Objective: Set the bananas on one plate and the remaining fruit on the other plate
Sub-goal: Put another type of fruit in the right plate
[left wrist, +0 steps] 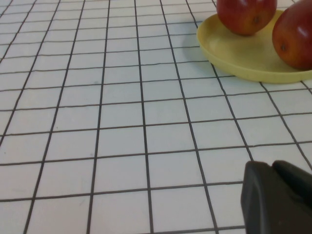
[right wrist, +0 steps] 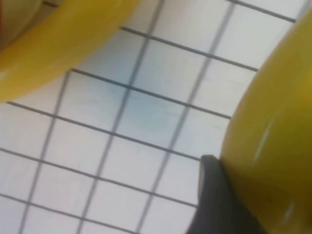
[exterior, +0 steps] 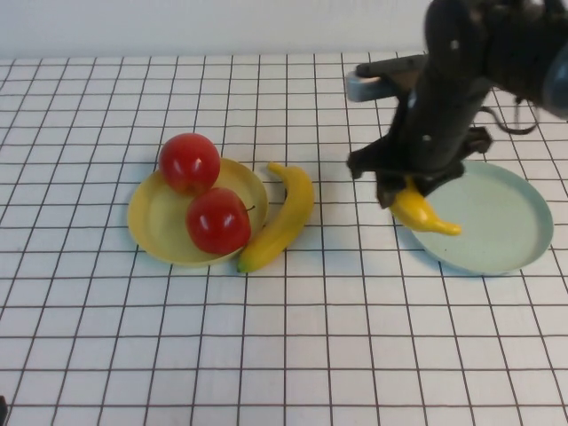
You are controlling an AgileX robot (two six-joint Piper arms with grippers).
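Note:
My right gripper (exterior: 406, 190) is shut on a yellow banana (exterior: 425, 213) and holds it just above the left rim of the pale blue-green plate (exterior: 501, 222). In the right wrist view the held banana (right wrist: 273, 122) presses against one dark finger (right wrist: 213, 197). The second banana (exterior: 282, 217) lies on the table against the right rim of the pale yellow plate (exterior: 146, 222); it also shows in the right wrist view (right wrist: 58, 44). Two red apples (exterior: 189, 162) (exterior: 217, 220) sit on the yellow plate. My left gripper (left wrist: 273, 195) is shut and empty, low over the table, well away from the yellow plate (left wrist: 234, 53).
The table is a white surface with a dark grid (exterior: 293, 337). A white wall runs along the far edge. The right arm's dark body (exterior: 453, 80) rises over the back right of the table.

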